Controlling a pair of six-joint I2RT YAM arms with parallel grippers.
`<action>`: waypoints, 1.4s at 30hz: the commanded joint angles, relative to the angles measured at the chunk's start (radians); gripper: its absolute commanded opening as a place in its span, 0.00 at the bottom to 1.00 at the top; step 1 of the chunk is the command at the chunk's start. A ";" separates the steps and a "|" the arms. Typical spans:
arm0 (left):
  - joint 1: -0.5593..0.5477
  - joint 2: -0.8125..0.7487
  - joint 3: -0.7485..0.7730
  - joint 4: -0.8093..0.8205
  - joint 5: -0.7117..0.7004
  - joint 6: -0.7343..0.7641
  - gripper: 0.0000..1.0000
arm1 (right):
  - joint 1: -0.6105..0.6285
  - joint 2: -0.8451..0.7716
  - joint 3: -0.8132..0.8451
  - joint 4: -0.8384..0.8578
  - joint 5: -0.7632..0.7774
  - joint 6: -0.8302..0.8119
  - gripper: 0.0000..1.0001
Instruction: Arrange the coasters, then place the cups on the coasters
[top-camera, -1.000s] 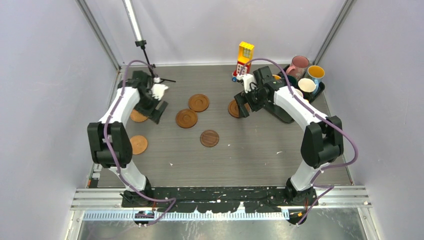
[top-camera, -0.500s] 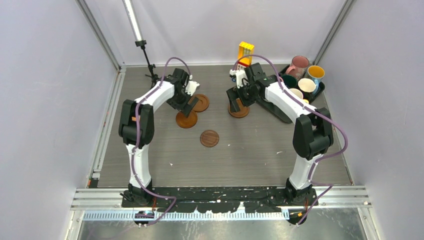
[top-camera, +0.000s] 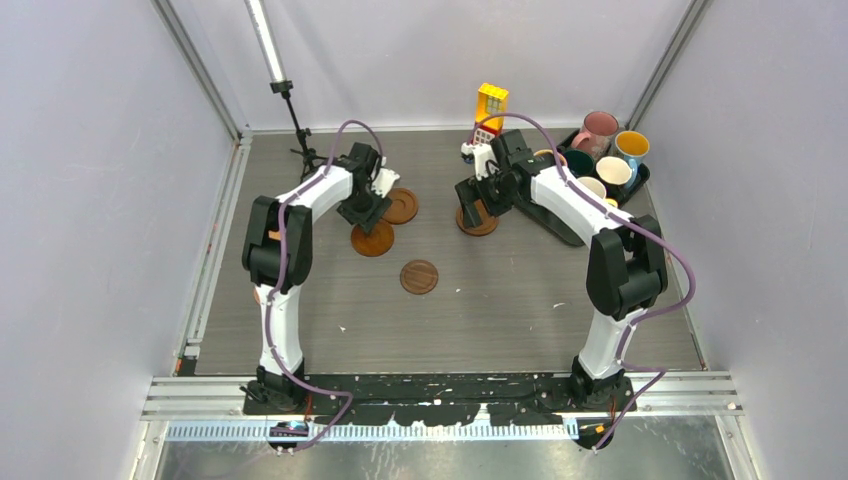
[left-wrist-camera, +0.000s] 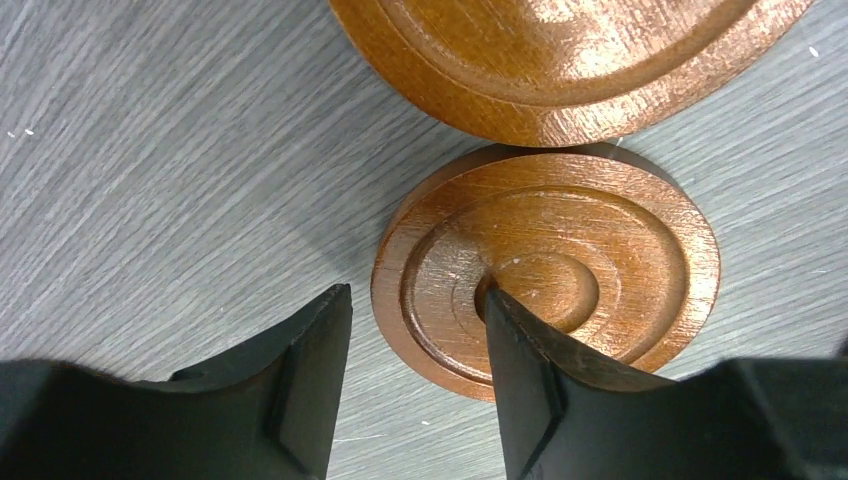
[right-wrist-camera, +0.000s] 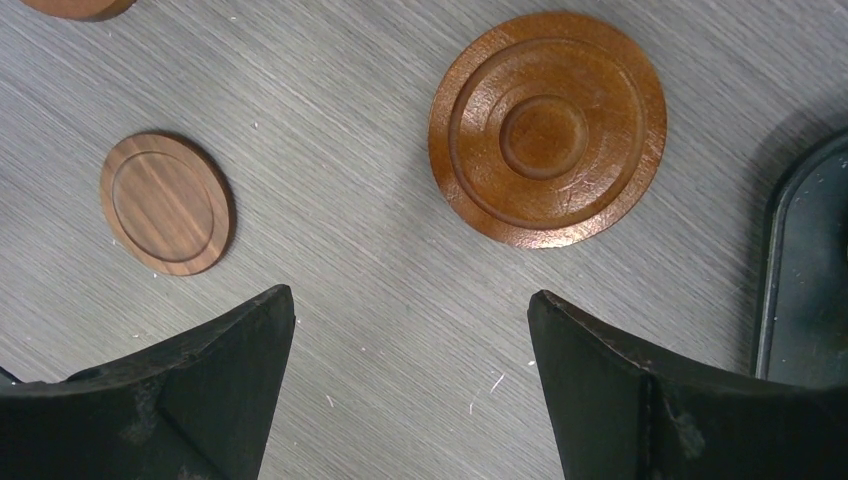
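Four wooden coasters show on the table in the top view: two orange-brown ones by my left gripper, one under my right gripper, and a darker one nearer the front. In the left wrist view my left gripper is open and straddles the rim of a ringed coaster. One fingertip is over its centre, the other on the table. My right gripper hangs wide open above bare table, short of a ringed coaster. The cups stand in the tray.
A black tray with the cups stands at the back right; its edge shows in the right wrist view. A yellow-red toy tower stands at the back centre. A lamp stand rises at the back left.
My left arm swung from the left side to the two middle coasters and its jaws narrowed. My right gripper shifted slightly toward the back over its coaster.
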 joint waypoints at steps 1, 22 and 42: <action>0.012 -0.017 -0.046 0.014 -0.031 0.034 0.51 | 0.003 -0.063 -0.021 0.020 0.017 -0.016 0.91; 0.063 0.004 0.172 -0.063 -0.012 -0.012 0.59 | 0.001 -0.119 -0.065 0.015 0.028 -0.019 0.91; -0.315 -0.269 -0.235 0.051 0.173 -0.027 0.77 | -0.091 -0.151 -0.082 -0.005 0.010 0.025 0.91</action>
